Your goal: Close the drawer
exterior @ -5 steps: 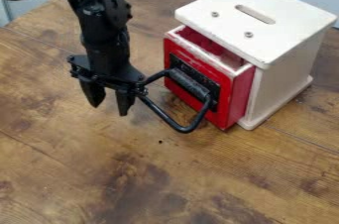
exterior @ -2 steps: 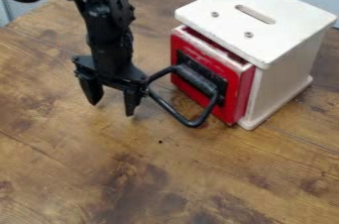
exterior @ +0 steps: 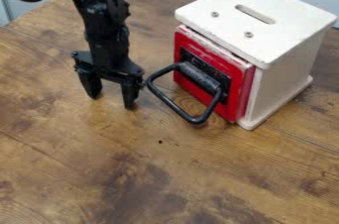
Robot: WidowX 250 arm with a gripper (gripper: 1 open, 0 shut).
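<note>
The red drawer (exterior: 212, 77) sits nearly flush in its white box (exterior: 272, 45); the pincer (exterior: 111, 91), spread and empty, hovers beside the handle (exterior: 179, 94).

drawer (exterior: 223, 81): red front, black handle | box (exterior: 272, 32): cream-white | table (exterior: 79, 168): brown wood grain
</note>
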